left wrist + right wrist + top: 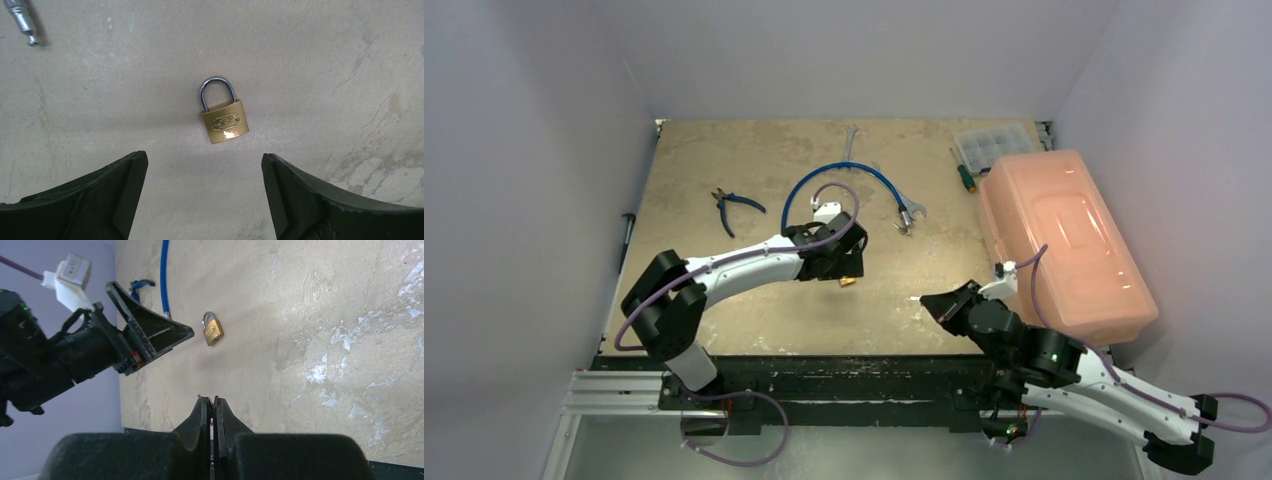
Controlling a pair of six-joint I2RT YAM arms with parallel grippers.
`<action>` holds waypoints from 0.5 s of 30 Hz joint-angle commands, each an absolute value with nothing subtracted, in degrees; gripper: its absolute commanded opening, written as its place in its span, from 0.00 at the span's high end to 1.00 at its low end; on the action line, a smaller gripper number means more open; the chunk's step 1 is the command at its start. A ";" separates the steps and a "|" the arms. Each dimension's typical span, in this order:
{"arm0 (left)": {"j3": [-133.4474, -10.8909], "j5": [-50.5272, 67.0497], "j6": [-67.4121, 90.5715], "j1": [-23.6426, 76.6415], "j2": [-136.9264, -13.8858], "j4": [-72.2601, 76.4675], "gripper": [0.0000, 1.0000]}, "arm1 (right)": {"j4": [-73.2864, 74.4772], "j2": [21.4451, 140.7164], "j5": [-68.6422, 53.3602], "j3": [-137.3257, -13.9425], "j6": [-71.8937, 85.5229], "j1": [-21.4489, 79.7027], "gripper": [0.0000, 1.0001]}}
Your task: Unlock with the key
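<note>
The small brass padlock [848,281] [225,120] [212,332] lies flat on the tabletop, and its silver shackle looks closed. My left gripper [839,262] [205,157] hovers just above it. Its jaws are wide open with nothing between them, and the lock sits just beyond the fingertips. My right gripper [929,302] [212,399] is to the right of the lock and points toward it from a short way off. Its jaws are pressed together on a thin sliver, the key [211,420], almost all of which is hidden between the pads.
A blue cable [844,175] loops behind the left gripper, with its metal end [22,22] near the lock. Pliers [734,207] lie at the left and wrenches [904,205] at the back. An orange box [1064,240], a clear organiser [994,145] and a screwdriver [964,175] are at the right.
</note>
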State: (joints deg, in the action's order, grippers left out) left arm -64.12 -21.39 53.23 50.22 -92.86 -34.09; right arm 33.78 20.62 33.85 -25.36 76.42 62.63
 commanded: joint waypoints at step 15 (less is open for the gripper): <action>-74.39 -16.27 51.85 48.40 -108.23 -32.94 0.17 | 41.53 13.13 37.90 -26.64 80.24 62.49 1.00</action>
State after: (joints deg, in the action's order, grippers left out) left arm -71.31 -16.21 52.88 49.06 -106.80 -33.80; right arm 38.79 15.57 35.29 -25.36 77.21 62.63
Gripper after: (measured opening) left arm 0.855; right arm 0.055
